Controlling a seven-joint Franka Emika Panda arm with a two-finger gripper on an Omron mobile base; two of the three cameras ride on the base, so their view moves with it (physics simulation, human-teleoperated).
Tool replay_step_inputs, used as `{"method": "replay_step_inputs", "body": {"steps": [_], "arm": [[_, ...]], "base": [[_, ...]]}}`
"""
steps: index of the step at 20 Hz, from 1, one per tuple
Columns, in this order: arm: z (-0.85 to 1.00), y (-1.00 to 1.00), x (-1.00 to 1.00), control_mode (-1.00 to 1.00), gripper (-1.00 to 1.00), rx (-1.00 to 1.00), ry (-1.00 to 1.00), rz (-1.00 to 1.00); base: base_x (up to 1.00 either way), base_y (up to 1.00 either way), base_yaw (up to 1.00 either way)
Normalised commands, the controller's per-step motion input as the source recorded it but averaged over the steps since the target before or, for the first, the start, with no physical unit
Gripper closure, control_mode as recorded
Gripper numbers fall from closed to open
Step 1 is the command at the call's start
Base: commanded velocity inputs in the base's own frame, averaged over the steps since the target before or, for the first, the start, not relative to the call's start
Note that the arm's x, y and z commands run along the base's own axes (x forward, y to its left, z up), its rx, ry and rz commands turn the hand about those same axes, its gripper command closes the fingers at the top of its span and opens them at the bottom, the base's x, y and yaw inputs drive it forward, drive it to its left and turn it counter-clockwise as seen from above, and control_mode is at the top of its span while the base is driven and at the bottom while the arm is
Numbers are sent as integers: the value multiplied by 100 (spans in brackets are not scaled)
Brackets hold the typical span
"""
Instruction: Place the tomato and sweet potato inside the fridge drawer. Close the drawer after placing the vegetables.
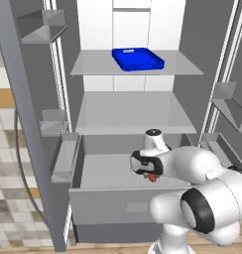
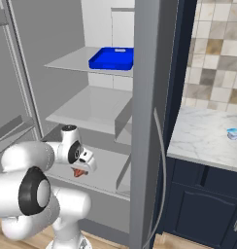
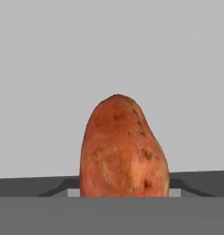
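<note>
The sweet potato (image 3: 123,151), an orange-red speckled oval, stands on end in the middle of the hand view, with the drawer's grey floor behind it. My gripper (image 1: 150,175) is shut on the sweet potato (image 1: 152,178) and hangs just above the pulled-out fridge drawer (image 1: 108,202), over the right part of its floor. From the right base view the gripper (image 2: 80,170) points down with the sweet potato (image 2: 79,172) showing under the hand, above the fridge drawer (image 2: 108,171). The tomato is out of view.
A blue tray (image 1: 138,58) lies on the upper fridge shelf. Grey door bins (image 1: 63,158) hang on the open left door. A darker bottom drawer (image 1: 115,232) sits below. On the right, past the fridge wall (image 2: 144,121), a marble counter (image 2: 208,138) holds a small blue cup (image 2: 232,133).
</note>
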Motion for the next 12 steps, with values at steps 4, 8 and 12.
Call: {"method": "replay_step_inputs", "body": {"steps": [4,8,12], "arm": [[-48,1,29,-100,100,0,3,1],[-54,0,19,-100,100,0,6,1],[-51,1,11,-100,100,0,4,1]], "base": [[0,0,0],[0,0,0],[0,0,0]]}}
